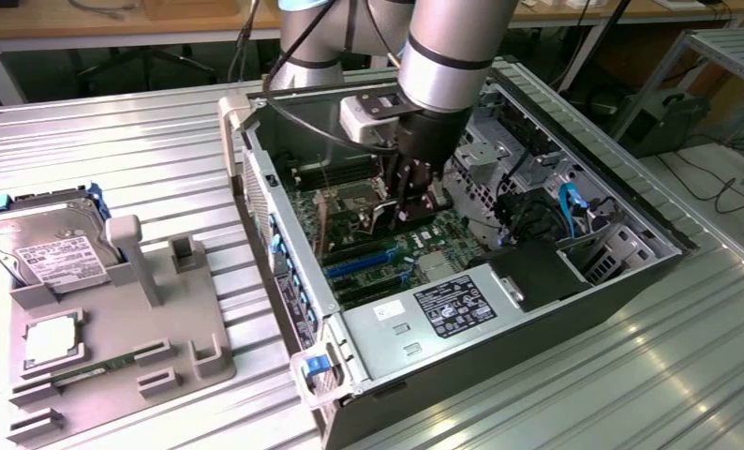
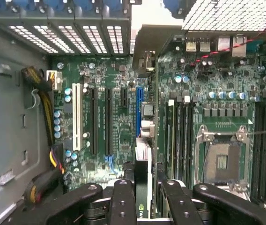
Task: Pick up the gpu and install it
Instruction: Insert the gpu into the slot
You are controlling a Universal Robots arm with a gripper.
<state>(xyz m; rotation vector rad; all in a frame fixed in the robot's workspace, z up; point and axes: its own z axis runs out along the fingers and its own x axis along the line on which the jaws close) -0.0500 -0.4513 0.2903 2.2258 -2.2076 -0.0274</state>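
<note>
Black fingers (image 2: pixel 123 201) of the end effector (image 2: pixel 142 197) pinch the gpu (image 2: pixel 143 154) edge-on between them. We see the card held upright inside the open case (image 1: pixel 622 281), above the motherboard (image 2: pixel 217 108), just beside the blue slot (image 2: pixel 138 112) and the empty CPU socket (image 2: pixel 222 161). In the exterior view, the arm (image 1: pixel 453 47) reaches down into the case with the end effector (image 1: pixel 412 202) over the board. At that view's left, a grey tray (image 1: pixel 122 337) on the metal table (image 1: pixel 97 141) holds a hard drive (image 1: pixel 47 248).
</note>
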